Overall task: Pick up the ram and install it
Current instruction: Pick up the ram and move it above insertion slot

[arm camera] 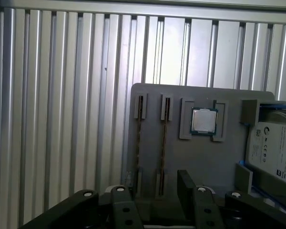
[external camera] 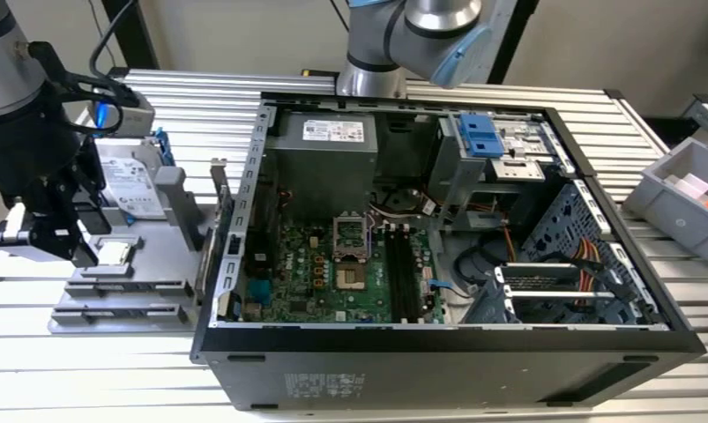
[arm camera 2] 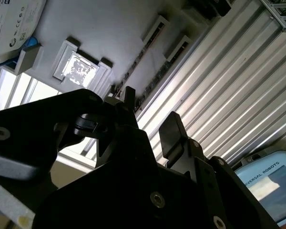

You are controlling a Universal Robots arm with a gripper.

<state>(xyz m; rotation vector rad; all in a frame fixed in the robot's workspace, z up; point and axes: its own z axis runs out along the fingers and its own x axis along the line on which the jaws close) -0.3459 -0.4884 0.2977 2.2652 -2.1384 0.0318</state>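
Two thin ram sticks stand on edge in the slots of a grey holder tray [arm camera: 214, 162]: one ram [arm camera: 139, 143] and a second ram [arm camera: 164, 143] beside it. In the second wrist view a ram [arm camera 2: 142, 53] runs as a thin line across the tray. My black gripper [arm camera: 155, 191] hangs open above the tray's ram end, apart from the sticks and holding nothing. It stands at the exterior view's left [external camera: 71, 251], over the tray. The long black motherboard slots [external camera: 403, 273] lie inside the open computer case [external camera: 448, 339].
A small square silver chip [arm camera: 203, 120] sits in a pocket next to the ram slots. A hard drive [arm camera: 276, 152] in a blue frame lies further along the tray. A ribbed metal table [arm camera: 62, 95] surrounds it. A grey bin [external camera: 683, 189] stands at the exterior view's right.
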